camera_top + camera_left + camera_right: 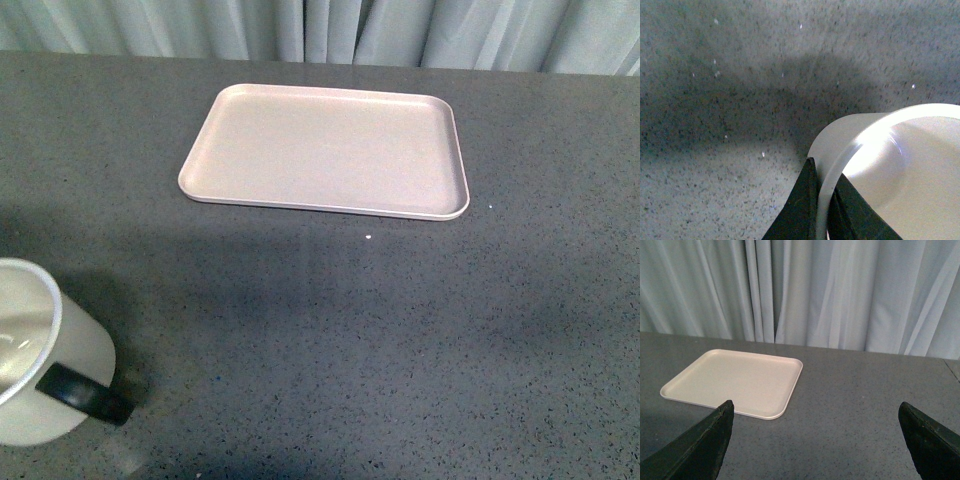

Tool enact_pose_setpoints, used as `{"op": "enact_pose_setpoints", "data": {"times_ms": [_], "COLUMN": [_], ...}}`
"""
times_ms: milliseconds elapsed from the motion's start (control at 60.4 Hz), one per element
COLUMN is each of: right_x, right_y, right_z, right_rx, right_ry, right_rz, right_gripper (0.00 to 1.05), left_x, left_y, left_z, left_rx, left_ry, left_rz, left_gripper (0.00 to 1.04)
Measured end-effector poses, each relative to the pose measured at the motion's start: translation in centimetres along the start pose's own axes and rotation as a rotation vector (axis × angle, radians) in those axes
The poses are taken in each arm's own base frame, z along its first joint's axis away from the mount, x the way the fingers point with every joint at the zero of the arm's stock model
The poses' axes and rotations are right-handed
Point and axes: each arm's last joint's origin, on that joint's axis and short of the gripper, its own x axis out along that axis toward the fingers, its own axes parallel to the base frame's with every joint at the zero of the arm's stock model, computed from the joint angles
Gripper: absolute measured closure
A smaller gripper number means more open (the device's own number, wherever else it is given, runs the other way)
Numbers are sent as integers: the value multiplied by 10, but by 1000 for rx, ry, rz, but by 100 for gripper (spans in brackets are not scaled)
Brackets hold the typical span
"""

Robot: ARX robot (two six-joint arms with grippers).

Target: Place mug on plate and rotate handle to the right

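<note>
The white mug (45, 350) is at the near left of the front view, its black handle (85, 392) pointing toward the near right. Its smiley face is hidden. The pale pink plate (325, 150) lies empty on the grey table, far from the mug, toward the back centre. My left gripper (824, 192) is shut on the mug (900, 165), one black finger outside the wall and one inside, pinching the rim. My right gripper (815, 440) is open and empty above the table, with the plate (735, 382) ahead of one finger. Neither arm shows in the front view.
The grey speckled table (400, 330) stretches between the mug and the plate. Pale pleated curtains (330, 30) hang behind the table's back edge. The table's far right corner edge (952, 371) shows in the right wrist view.
</note>
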Motion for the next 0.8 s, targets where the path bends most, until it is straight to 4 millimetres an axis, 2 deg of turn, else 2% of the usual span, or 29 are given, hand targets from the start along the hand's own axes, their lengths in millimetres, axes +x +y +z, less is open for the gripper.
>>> {"op": "enact_pose_setpoints", "data": {"times_ms": [182,481,613,795], "right_x": [0,0,0,0], "right_y": [0,0,0,0], "right_z": [0,0,0,0], "right_rx": [0,0,0,0], "right_ry": [0,0,0,0], "right_rz": [0,0,0,0], "right_gripper": [9,9,9,9], "left_x": [6,49,69,90], "left_y": [-19,-72,-95,-120], "left_z": [46,124,150,174], "left_rx": [41,119,139,164], "left_ry": [-71,-98,-90,-81], "left_rz": [-10,-81,-108,-124], "left_gripper": [103,103,103,103]}}
